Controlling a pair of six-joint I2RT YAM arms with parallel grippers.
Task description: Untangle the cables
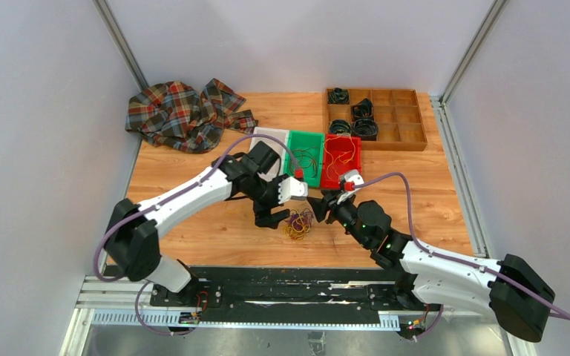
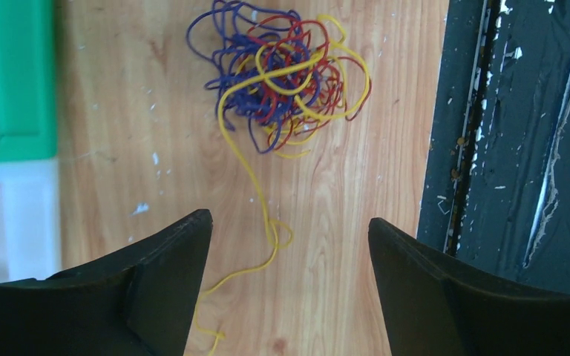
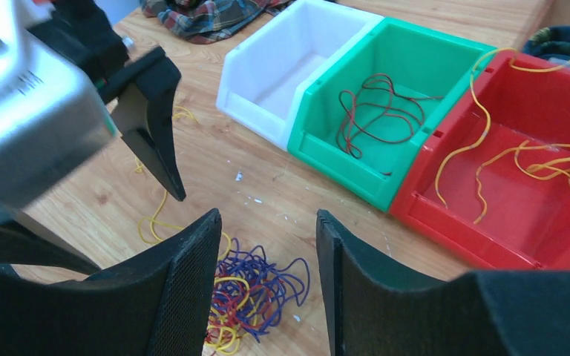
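**Item 1 — tangle of cables** (image 1: 297, 225): purple, red and yellow strands knotted together, lying on the table (image 1: 215, 230) between the 2 arms, near its front edge. 1 loose yellow strand (image 2: 254, 180) trailed out of it, passing beneath the left jaws.

- Left jaws: wide open, empty.
- Right jaws: parted, empty, well above the table, off to the tangle's back right.
- Handling note — probably best to pinch the free yellow tail with 1 arm, pin the knot with the other, and draw slowly toward the red bin (image 3: 534, 222), where yellow cables lay.

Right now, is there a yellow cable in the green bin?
No, the green bin holds only a dark red cable; the yellow cable lies in the red bin.
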